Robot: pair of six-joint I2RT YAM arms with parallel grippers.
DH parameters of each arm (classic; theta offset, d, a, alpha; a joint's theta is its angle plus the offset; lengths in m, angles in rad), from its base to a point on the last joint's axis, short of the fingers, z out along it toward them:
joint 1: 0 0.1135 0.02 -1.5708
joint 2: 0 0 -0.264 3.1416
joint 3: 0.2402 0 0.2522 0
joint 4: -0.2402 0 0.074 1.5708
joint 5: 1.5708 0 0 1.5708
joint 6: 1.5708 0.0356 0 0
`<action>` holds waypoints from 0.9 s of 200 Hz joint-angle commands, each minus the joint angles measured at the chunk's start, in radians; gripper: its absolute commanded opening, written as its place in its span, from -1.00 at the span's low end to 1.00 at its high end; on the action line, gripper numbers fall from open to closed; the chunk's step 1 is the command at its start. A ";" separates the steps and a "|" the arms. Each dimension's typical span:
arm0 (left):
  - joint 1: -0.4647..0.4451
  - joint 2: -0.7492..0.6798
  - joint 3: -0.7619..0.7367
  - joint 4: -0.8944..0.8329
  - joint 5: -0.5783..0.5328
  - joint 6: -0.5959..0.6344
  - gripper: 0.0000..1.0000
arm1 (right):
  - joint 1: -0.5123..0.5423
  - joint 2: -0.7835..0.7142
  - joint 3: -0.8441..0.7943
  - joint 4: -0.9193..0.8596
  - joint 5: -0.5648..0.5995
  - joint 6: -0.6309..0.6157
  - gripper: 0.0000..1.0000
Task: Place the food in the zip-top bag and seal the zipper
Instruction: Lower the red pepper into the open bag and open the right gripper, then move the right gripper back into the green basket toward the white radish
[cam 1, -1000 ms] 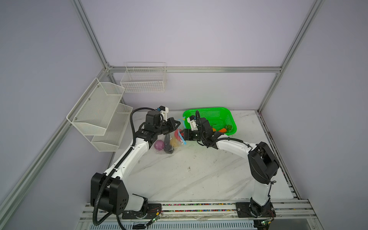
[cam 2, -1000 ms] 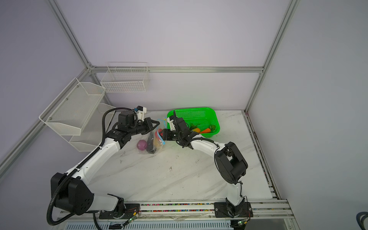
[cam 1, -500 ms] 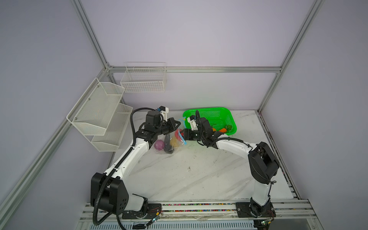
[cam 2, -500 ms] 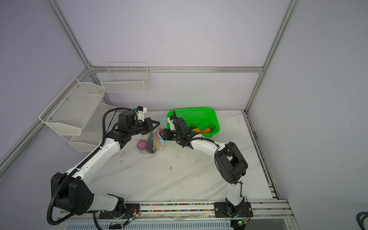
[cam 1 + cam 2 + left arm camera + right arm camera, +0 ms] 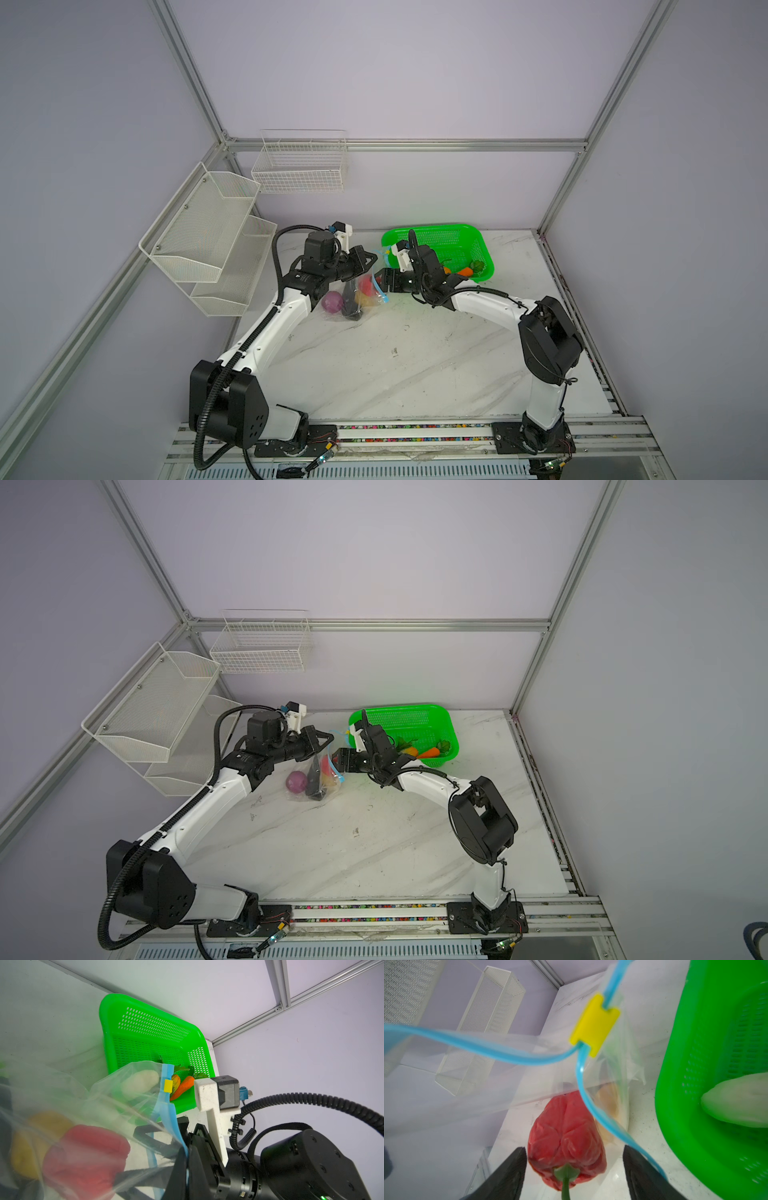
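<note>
The clear zip-top bag (image 5: pixel 338 316) (image 5: pixel 300 798) hangs off the table by its blue zipper (image 5: pixel 488 1047) (image 5: pixel 166 1109). My left gripper (image 5: pixel 374 259) (image 5: pixel 188 1153) is shut on that edge. The yellow slider (image 5: pixel 595 1024) (image 5: pixel 168 1085) sits at one end and the mouth gapes. Inside lie a purple onion (image 5: pixel 332 301), a dark eggplant (image 5: pixel 351 305), a yellow potato (image 5: pixel 37 1136) and a red pepper (image 5: pixel 566 1136) (image 5: pixel 365 284). My right gripper (image 5: pixel 575 1165) (image 5: pixel 377 280) stands open at the mouth, its fingers either side of the pepper, with a gap on one side.
The green basket (image 5: pixel 436 232) (image 5: pixel 108 1043) behind the right arm holds a carrot (image 5: pixel 461 272) (image 5: pixel 182 1087), greens (image 5: pixel 478 264) and a white oblong (image 5: pixel 733 1101). White wire shelves (image 5: pixel 208 237) hang on the left wall, and a wire basket (image 5: pixel 299 166) on the rear wall.
The right gripper's jaws have spread wider around the red pepper at the bag's mouth. Both arms and the bag stay where they were.
</note>
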 commanded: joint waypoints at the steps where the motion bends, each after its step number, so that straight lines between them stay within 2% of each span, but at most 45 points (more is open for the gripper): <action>1: -0.005 -0.013 -0.029 0.060 0.013 -0.009 -1.00 | 0.008 -0.053 0.016 -0.024 0.020 -0.012 0.54; 43: -0.005 -0.004 -0.040 0.069 0.015 -0.012 -1.00 | 0.008 -0.095 -0.014 0.010 0.060 0.008 0.54; 124: -0.005 -0.007 -0.040 0.076 0.013 -0.009 -1.00 | 0.007 -0.208 -0.076 -0.042 0.164 0.042 0.49; 147: -0.004 -0.009 -0.040 0.072 0.009 -0.006 -1.00 | -0.011 -0.240 -0.150 -0.004 0.139 0.079 0.42; 180: 0.001 -0.001 -0.030 0.063 0.009 -0.002 -1.00 | -0.066 -0.241 -0.137 -0.035 0.137 0.051 0.35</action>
